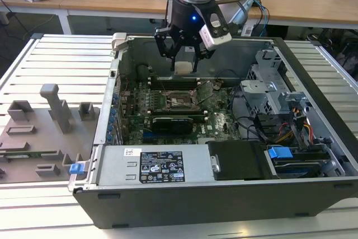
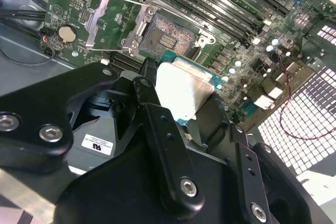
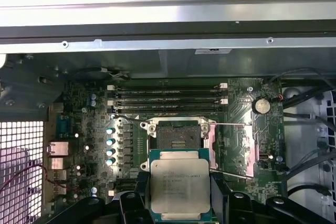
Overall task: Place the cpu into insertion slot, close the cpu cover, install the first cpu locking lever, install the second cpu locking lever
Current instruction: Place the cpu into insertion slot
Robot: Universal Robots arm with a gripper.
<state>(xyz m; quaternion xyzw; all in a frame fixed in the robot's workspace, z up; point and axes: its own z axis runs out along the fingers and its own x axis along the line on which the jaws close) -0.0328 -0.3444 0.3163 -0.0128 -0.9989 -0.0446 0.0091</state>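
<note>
Here, I am holding the cpu [image 3: 180, 184] level in my gripper [image 1: 184, 60], jaws clamped on its edges, over the motherboard's [image 3: 239, 98] middle, lining it up with the uncovered insertion slot [image 3: 178, 136].

bright even room light, white glare on the cpu [image 2: 184, 90], dim inside the case [image 1: 224, 201]

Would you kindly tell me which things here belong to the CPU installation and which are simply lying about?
Job: gripper holding the cpu; insertion slot, empty; cpu cover, open.
Lying about: memory slots; coin cell battery; power supply; grey fixture tray.
</note>
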